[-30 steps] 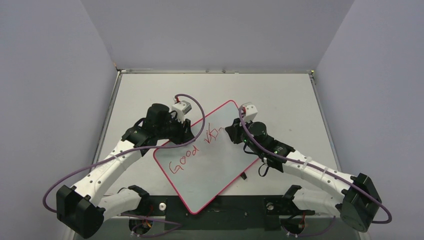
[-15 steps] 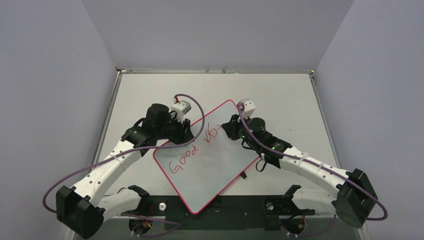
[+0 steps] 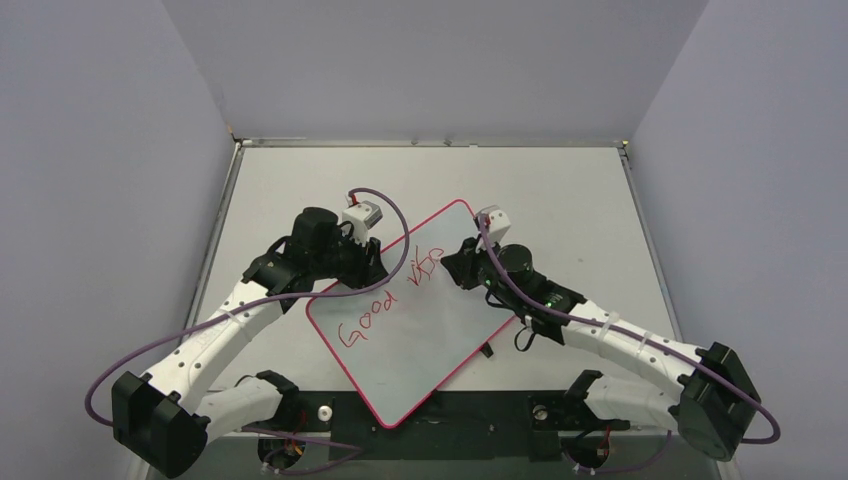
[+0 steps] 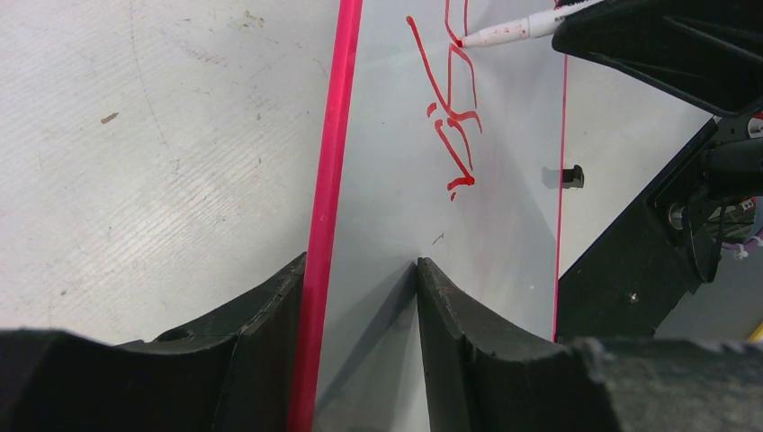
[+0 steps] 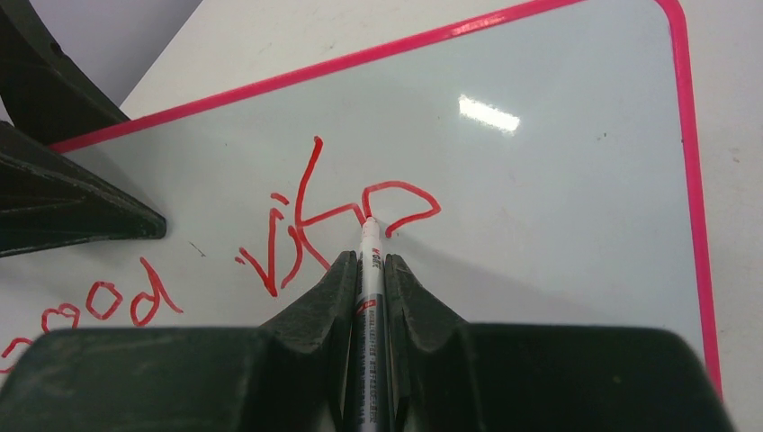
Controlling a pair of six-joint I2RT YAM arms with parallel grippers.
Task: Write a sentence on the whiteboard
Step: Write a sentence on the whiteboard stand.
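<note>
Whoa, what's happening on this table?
Two robot arms are writing on a glossy white, pink-framed whiteboard. The right pincer is shut on a slim white marker pen, its tip touching the board partway through a second word of red handwriting after "Good". The left pincer sits open astride the board's pink edge, apparently steadying it.

whiteboard [image 3: 430, 345]: white, pink-red frame; sentence [image 3: 370, 318]: red; marker [image 5: 369, 238]: white; table [image 3: 560, 190]: grey
</note>
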